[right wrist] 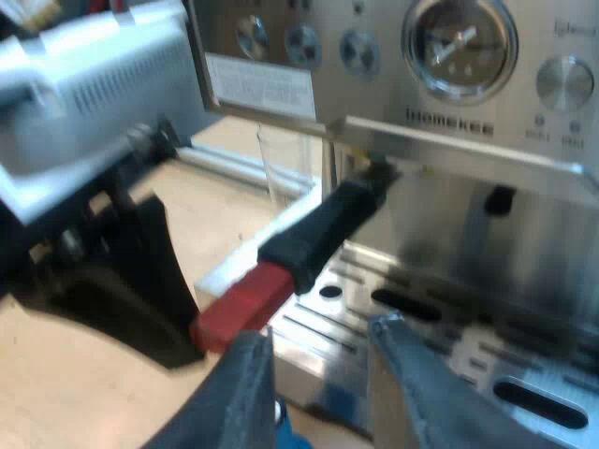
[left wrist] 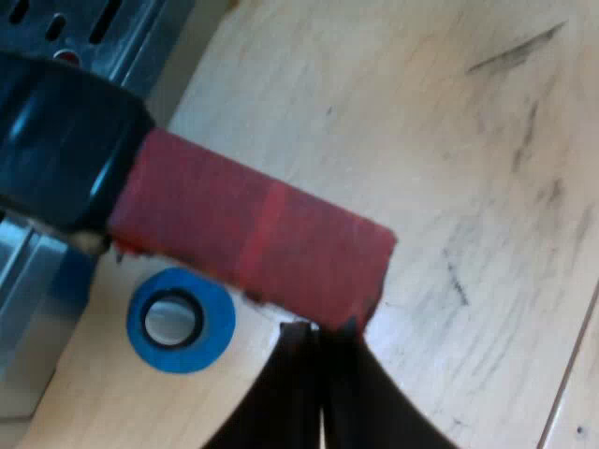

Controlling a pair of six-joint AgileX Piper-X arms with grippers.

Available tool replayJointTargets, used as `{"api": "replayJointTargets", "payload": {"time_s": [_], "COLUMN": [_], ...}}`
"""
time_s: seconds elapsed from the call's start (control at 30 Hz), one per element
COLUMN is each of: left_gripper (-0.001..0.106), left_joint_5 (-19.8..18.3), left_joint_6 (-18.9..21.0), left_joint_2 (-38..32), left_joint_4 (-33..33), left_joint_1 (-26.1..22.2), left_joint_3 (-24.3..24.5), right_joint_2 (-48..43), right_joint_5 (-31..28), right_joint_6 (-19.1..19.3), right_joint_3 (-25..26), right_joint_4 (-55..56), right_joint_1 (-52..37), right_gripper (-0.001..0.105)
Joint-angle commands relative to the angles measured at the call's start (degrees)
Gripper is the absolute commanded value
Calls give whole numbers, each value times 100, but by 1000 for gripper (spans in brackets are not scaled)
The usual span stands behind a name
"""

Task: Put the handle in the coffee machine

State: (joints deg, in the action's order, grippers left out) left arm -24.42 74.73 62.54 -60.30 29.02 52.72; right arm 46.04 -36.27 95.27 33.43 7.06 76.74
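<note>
1. While its two black fingers lie pressed together with only a thin slit between them, the left pincer (left wrist: pixel 321 351) has its tips against the edge of the red end (left wrist: pixel 253 238) of the dark handle (left wrist: pixel 56 140). I cannot tell whether they actually nip it.
2. Just beneath that red end, a blue tamper (left wrist: pixel 181 320) stands on the pale, scuffed table (left wrist: pixel 440 140), close beside the base of the espresso machine (left wrist: pixel 112 28).
3. The right pincer (right wrist: pixel 320 332) has its fingers spread wide with nothing between them, hanging over the slotted drip tray (right wrist: pixel 449 360).
4. Past those fingers, the handle slants up from its red end to the underside of the machine's front, where its far end meets the metal. Whether it is locked in I cannot tell.
5. In the right wrist view, the left arm's black pincer stands right against the red end, crowding that side of the handle.
6. Behind the handle, a measuring glass (right wrist: pixel 285 168) stands by the machine.
7. Farthest off, a round gauge (right wrist: pixel 460 42) sits on the panel above the handle.
</note>
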Motion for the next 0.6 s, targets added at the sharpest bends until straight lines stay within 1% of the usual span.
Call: {"api": "replayJointTargets", "payload": {"time_s": [0.03, 0.1, 0.13, 0.17, 0.3, 0.37, 0.43, 0.53, 0.57, 0.6], "left_gripper": [0, 0, 0, 0, 0, 0, 0, 0, 3, 31], "left_joint_5": [27, 111, 110, 110, 110, 110, 110, 135, 190, 189], "left_joint_6": [-14, -70, -130, -127, -109, -112, -112, -55, -3, 0], "left_joint_2": [-231, -349, -557, -647, -1094, -1136, -1212, -1337, -1432, -1748], "left_joint_4": [-83, -160, -182, -181, -209, -224, -248, -296, -326, -579], "left_joint_1": [-469, -721, -1189, -1310, -2010, -2100, -2185, -2393, -2521, -2975], "left_joint_3": [80, 77, 77, 77, 77, 77, 77, 77, 77, 77], "right_joint_2": [-68, -68, -68, -68, -68, -68, -68, -68, -68, -68], "right_joint_5": [127, 160, 265, 412, 412, 333, 62, -176, -180, -128], "right_joint_6": [-77, -77, -77, -77, -77, -77, -129, -129, -129, -144], "right_joint_3": [57, 57, 57, 57, 57, 57, 57, 57, 57, 57], "right_joint_4": [135, 132, 133, 133, 133, 133, 133, 80, 45, 45], "right_joint_1": [14, 14, 14, 14, 14, 14, 14, 14, 14, 14], "right_gripper": [28, 28, 28, 28, 28, 28, 28, 28, 32, 38]}}
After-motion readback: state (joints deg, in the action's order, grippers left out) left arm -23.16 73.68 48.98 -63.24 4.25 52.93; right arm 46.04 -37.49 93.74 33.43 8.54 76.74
